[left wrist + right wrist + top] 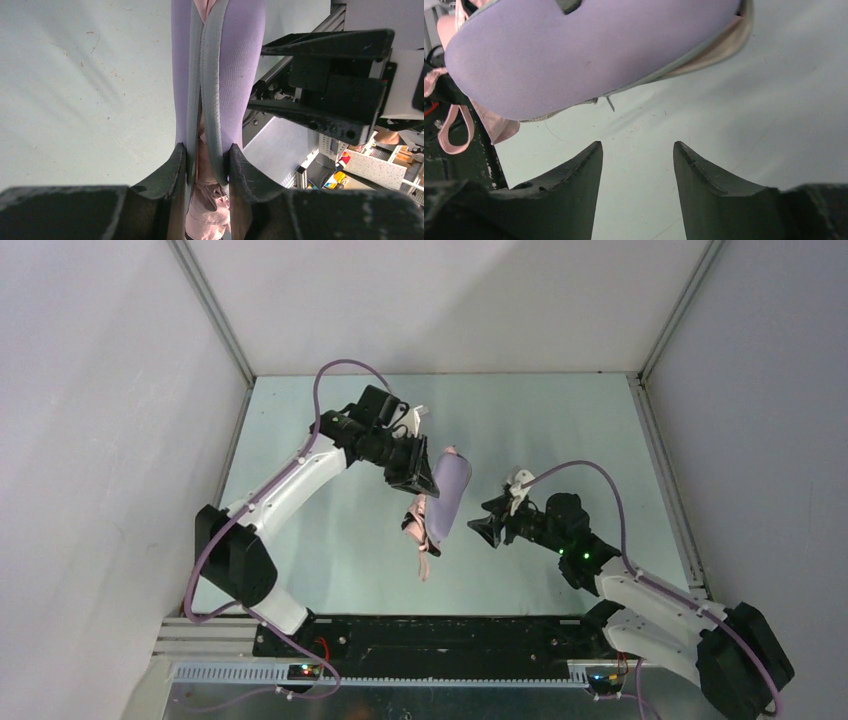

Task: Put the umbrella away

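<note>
A pale lilac oblong hard case [449, 497] hangs tilted above the table. My left gripper [422, 480] is shut on its grey zipper rims [212, 90] near the middle of its left side. The pale pink umbrella [424, 540] sticks out of the case's near end, with its strap hanging down. Pink fabric also shows between the case halves in the left wrist view [210, 200]. My right gripper [480, 529] is open and empty just right of the case. In the right wrist view the case [589, 50] fills the top and the pink strap [454, 130] hangs at the left, beyond the fingertips [591, 155].
The pale green table [560, 440] is walled by white panels on three sides. A black rail [430, 635] with the arm bases runs along the near edge. The right arm's black link [325, 100] shows close by in the left wrist view.
</note>
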